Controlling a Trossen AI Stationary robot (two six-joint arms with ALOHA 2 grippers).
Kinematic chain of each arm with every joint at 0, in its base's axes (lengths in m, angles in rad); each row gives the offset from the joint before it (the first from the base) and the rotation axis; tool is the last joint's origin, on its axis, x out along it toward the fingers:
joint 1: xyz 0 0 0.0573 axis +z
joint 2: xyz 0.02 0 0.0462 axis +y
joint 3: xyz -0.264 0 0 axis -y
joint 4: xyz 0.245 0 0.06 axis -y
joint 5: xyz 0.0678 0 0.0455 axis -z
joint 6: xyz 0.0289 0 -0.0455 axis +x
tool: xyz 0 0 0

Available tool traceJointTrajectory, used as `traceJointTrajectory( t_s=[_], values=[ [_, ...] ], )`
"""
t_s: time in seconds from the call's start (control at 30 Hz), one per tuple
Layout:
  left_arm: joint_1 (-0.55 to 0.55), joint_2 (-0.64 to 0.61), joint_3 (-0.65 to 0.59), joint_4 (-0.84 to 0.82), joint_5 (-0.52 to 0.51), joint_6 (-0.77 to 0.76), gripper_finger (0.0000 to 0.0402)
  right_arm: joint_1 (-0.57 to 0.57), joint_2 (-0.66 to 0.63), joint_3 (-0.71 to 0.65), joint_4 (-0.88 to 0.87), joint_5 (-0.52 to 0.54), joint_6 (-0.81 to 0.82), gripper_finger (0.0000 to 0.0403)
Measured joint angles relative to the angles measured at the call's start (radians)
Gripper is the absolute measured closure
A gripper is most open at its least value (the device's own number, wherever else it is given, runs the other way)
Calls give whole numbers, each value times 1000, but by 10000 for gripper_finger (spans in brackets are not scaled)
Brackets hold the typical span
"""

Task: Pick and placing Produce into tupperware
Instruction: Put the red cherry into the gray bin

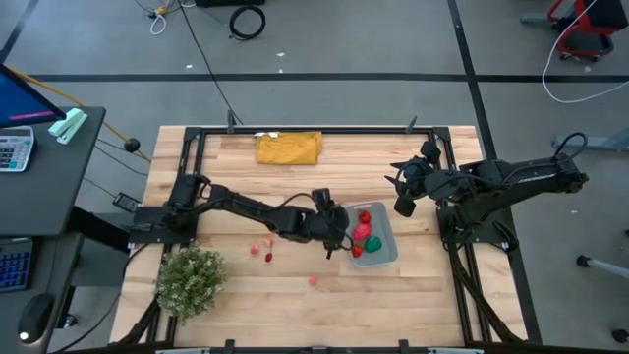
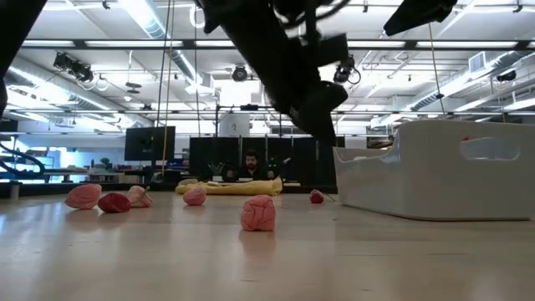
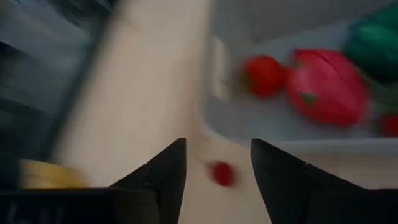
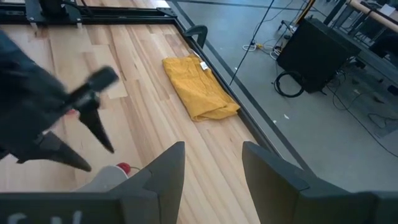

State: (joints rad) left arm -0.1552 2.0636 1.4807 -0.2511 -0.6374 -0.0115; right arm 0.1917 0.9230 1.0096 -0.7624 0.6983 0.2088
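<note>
The pale blue-grey tupperware (image 1: 385, 241) sits on the table right of centre, holding red pieces (image 3: 323, 87) and one green piece (image 3: 373, 40). My left gripper (image 1: 339, 239) hovers open at its left wall. In the left wrist view a small red piece (image 3: 221, 173) lies on the wood just outside the wall, showing between the open fingers (image 3: 217, 143), untouched. More pink and red pieces (image 1: 260, 252) and one alone (image 1: 314, 279) lie on the table to the left. My right gripper (image 1: 401, 192) waits open, raised, right of the container.
A bushy pale-green plant (image 1: 190, 278) stands near the table's near-left corner. A mustard-yellow folded cloth (image 1: 289, 147) lies at the far edge. In the low view the loose pieces (image 2: 258, 212) lie spread over the table left of the tupperware (image 2: 443, 180). A person sits in the room behind.
</note>
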Motion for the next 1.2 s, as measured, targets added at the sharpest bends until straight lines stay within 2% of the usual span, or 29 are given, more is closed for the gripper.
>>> traceJointTrajectory(
  t_s=[0.07, 0.27, 0.33, 0.4, 0.47, 0.73, 1.2],
  values=[
    [29, 0, 0, -29, 83, -70, 222, 0, 0, 0, 0, 0, 0, 233],
    [118, 0, 0, -69, 112, -154, 224, 0, 0, 0, 0, 0, -1, 234],
    [147, 0, 0, -103, 234, -197, 222, 0, 0, 0, 0, 0, -1, 234],
    [179, 0, 0, -138, 415, -247, 222, 0, 0, 0, 0, 0, -1, 234],
    [201, 5, 0, -139, 510, -291, 225, 0, 0, 0, 0, 0, -1, 234],
    [216, 12, 0, -114, 527, -293, 226, 0, 0, 0, -1, 0, -2, 234],
    [224, 93, -2, -80, 525, -290, 232, 0, 0, 0, 0, 0, -2, 235]
  ],
)
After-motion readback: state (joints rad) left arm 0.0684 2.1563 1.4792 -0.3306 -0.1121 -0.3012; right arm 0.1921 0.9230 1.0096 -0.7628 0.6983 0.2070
